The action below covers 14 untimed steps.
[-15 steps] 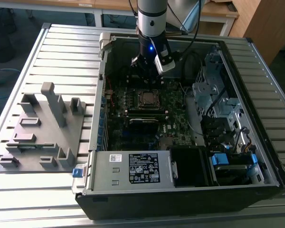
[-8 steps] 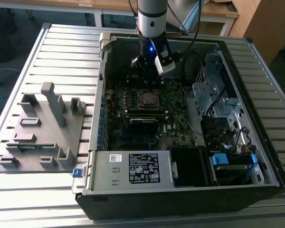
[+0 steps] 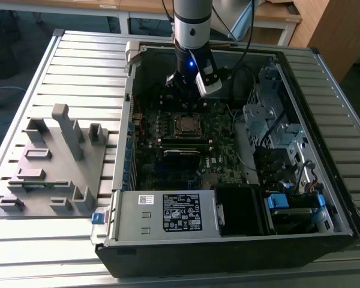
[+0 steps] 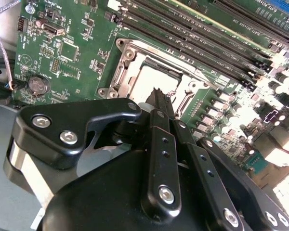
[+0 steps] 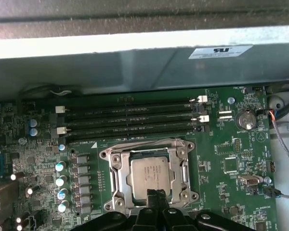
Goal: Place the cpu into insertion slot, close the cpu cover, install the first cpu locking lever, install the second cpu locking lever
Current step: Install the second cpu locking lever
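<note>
The insertion slot [image 3: 186,124] sits mid-board inside the open computer case. The cpu [image 5: 149,171], a silvery square, lies in it. The cpu cover [image 5: 119,179], a thin metal frame, lies flat around the cpu. Thin metal levers run along the socket's sides; whether they are latched is unclear. My gripper [image 5: 156,195] hovers just above the socket's edge, its black fingers pressed together with nothing between them. The second wrist view has the gripper [image 4: 156,94] tip over the cpu [image 4: 151,77]. In the exterior view the gripper [image 3: 183,96] hangs just behind the socket.
Black memory slots [image 5: 130,120] run beside the socket, with a coin battery [image 5: 244,119] nearby. A power supply box [image 3: 168,213] and drive cage [image 3: 270,126] crowd the case. On the exterior view's left, a grey fixture [image 3: 54,162] stands on the slatted table.
</note>
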{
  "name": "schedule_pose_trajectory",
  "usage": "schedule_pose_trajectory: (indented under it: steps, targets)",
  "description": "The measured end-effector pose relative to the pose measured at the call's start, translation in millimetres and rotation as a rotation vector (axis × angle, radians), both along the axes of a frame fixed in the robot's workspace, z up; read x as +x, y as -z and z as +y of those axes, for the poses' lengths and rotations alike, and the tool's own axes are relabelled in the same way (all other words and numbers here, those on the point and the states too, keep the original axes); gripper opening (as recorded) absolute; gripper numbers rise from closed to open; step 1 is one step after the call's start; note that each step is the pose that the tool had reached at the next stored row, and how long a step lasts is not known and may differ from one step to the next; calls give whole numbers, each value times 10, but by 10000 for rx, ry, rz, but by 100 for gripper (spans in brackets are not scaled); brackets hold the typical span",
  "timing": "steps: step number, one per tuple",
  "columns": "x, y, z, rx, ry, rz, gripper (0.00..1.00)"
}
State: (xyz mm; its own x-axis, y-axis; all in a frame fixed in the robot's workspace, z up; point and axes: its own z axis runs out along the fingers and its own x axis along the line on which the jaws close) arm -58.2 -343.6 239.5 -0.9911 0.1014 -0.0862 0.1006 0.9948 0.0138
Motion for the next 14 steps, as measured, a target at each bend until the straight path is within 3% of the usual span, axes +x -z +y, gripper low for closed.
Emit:
schedule_pose_trajectory:
  steps: [14]
  targets:
    - [0, 0, -18, -1, 1, 0, 10]
